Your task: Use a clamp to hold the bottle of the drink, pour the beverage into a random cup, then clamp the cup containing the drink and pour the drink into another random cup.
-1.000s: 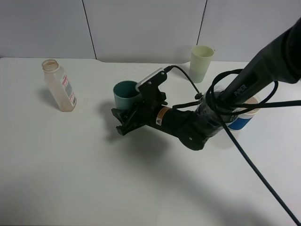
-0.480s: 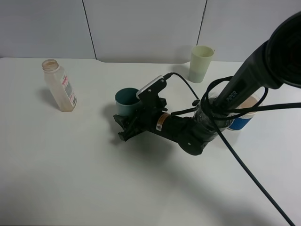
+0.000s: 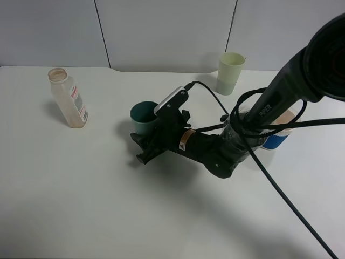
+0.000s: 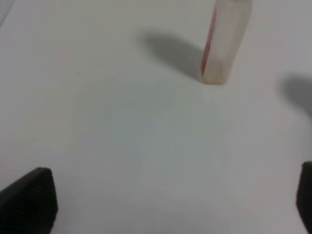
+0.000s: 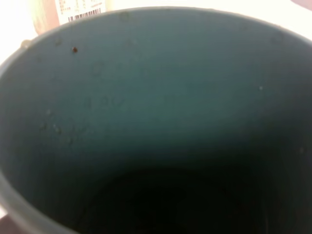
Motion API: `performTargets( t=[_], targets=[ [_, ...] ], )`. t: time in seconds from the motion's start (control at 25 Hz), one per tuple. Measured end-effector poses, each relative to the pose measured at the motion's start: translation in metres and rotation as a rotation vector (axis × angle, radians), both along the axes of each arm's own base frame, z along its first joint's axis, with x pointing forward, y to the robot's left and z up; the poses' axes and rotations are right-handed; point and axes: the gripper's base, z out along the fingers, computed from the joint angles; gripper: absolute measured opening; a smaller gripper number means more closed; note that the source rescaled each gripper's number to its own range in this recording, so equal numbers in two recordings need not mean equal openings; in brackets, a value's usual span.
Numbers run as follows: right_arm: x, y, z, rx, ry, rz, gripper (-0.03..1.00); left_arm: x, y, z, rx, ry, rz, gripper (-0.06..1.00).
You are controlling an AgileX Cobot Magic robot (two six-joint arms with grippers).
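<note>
The teal cup [image 3: 142, 118] sits just left of the table's middle, and my right gripper [image 3: 143, 150] is shut on its near wall, the black arm reaching in from the right. In the right wrist view the cup's inside [image 5: 156, 97] fills the frame; its bottom is dark, and I cannot tell if beverage lies there. The clear bottle [image 3: 68, 99] stands upright and uncapped at the far left, well apart from that gripper. The left wrist view shows the bottle [image 4: 225, 39] ahead of my open left gripper [image 4: 175, 204], with only bare table between its fingertips [image 4: 29, 200].
A pale yellow-green cup [image 3: 230, 72] stands at the back, right of centre. A blue-banded white cup [image 3: 278, 138] sits on the right, partly hidden behind the right arm and its cables [image 3: 269, 178]. The white table [image 3: 81, 205] ends at a grey back wall.
The right gripper and the teal cup have shifted together slightly down and toward the front of the table. Bottle and the other cups have not moved.
</note>
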Motion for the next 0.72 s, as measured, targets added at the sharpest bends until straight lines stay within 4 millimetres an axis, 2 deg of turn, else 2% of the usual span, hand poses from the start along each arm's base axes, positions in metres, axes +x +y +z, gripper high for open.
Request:
performTargets(
  t=[0.12,0.16,0.24,0.28,0.36,0.44,0.6,0.72],
  targets=[
    [0.000,0.000,0.000,0.000,0.000,0.000,0.04,0.000,0.000,0.000,0.000,0.000,0.000,1.00],
    [0.000,0.000,0.000,-0.002,0.002,0.000,0.16,0.000,0.000,0.000,0.000,0.000,0.000,1.00],
    [0.000,0.000,-0.002,-0.008,0.008,0.000,0.62,0.000,0.000,0.000,0.000,0.000,0.000,1.00],
    [0.000,0.000,-0.002,-0.010,0.010,0.000,0.78,0.000,0.000,0.000,0.000,0.000,0.000,1.00],
    [-0.001,-0.001,-0.003,-0.014,0.013,0.000,0.91,0.000,0.000,0.000,0.000,0.000,0.000,1.00],
    [-0.001,-0.001,-0.003,-0.014,0.013,0.000,0.96,0.000,0.000,0.000,0.000,0.000,0.000,1.00],
    [0.000,-0.001,0.000,-0.024,0.021,-0.001,0.99,0.000,0.000,0.000,0.000,0.000,0.000,1.00],
    [0.000,-0.001,0.012,-0.065,0.052,-0.003,1.00,0.000,0.000,0.000,0.000,0.000,0.000,1.00]
  ],
)
